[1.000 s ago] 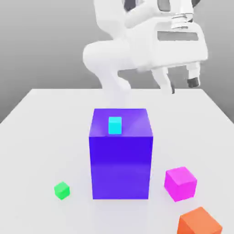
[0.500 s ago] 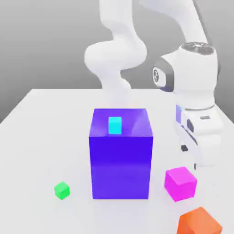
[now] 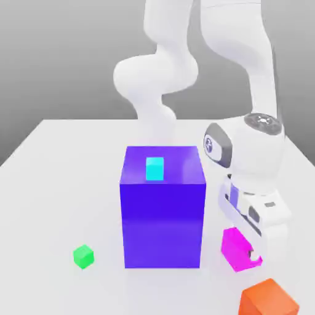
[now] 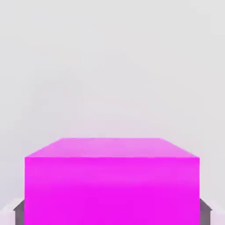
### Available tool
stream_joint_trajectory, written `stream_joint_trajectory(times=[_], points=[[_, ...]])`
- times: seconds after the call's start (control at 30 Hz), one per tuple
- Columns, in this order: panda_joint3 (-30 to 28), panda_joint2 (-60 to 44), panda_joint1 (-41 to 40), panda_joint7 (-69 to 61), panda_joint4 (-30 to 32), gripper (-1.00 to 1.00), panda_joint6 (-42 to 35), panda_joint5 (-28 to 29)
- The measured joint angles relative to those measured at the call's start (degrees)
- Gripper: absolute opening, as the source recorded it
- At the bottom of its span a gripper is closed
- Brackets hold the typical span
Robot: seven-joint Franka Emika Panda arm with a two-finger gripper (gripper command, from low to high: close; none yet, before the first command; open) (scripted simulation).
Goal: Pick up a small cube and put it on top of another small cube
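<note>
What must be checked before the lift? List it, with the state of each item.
1. Jaws closed on the magenta cube: ok; the gripper is down on it, and a finger sits at each side in the hand view.
2. Magenta cube resting on the table: ok, not raised.
3. Green cube free on top: ok.
4. Blue-purple block between the two cubes: not ok for a straight path; go over or around.
5. Cyan cube on that block: ok, undisturbed.
6. Orange cube apart from the gripper: ok.
</note>
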State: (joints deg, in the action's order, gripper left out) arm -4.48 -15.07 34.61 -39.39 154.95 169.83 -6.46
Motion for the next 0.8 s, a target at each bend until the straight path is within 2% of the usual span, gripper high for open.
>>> stream_joint_trajectory(times=[0.1, 0.4, 0.5, 0.8], points=[[-0.02, 0.05, 0.01, 0.02, 0.00, -1.00, 0.01, 0.04], [-2.68, 11.47, 1.43, 3.88, 1.62, -1.00, -9.60, 5.31], [-3.87, 12.15, 0.44, 9.35, 1.11, -1.00, -10.85, 7.24], [-10.88, 10.14, -6.88, 26.01, -9.09, -1.00, -11.27, 12.77]])
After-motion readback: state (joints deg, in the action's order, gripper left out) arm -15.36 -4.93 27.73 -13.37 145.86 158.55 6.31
